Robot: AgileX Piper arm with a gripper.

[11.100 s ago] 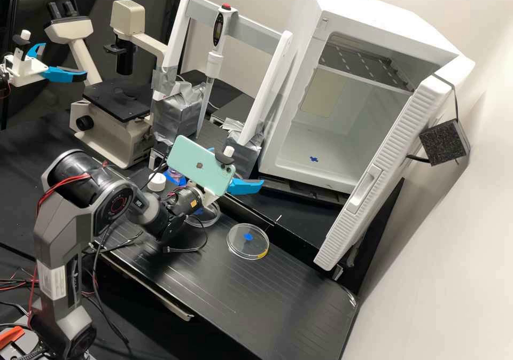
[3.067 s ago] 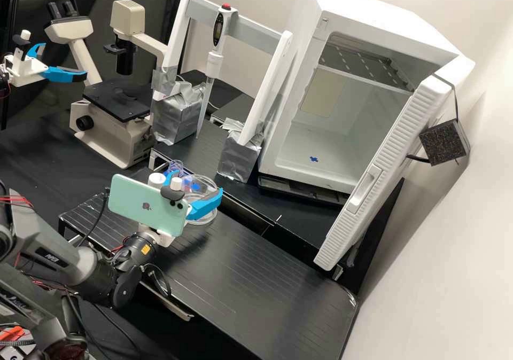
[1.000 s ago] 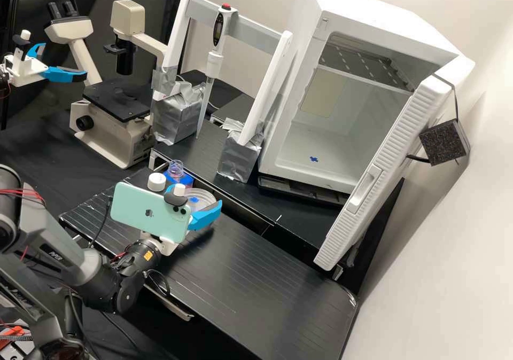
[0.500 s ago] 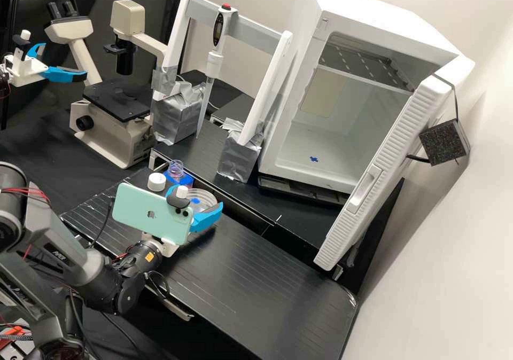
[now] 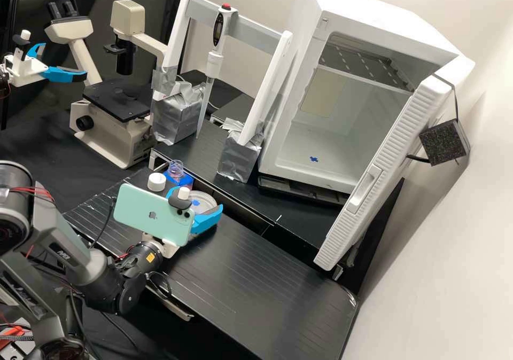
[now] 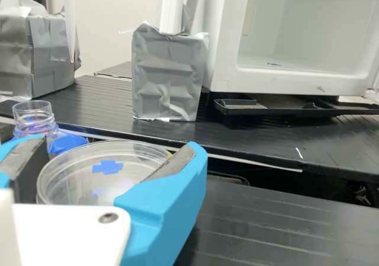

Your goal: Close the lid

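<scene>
Spread to the width of a clear lid [image 6: 98, 180], the gripper [image 6: 115, 146] holds it with one blue finger [image 6: 172, 189] on each side, a grip likely chosen to lower it evenly over the dish [image 5: 206, 206]. Whether it is fully seated, one cannot tell. In the high view, an open bottle [image 5: 176, 172] stands near the dish at eleven o'clock and a white cap [image 5: 156, 181] at ten, both seemingly beyond the fingers' path; a white cabinet [image 5: 331, 135] stands at two.
</scene>
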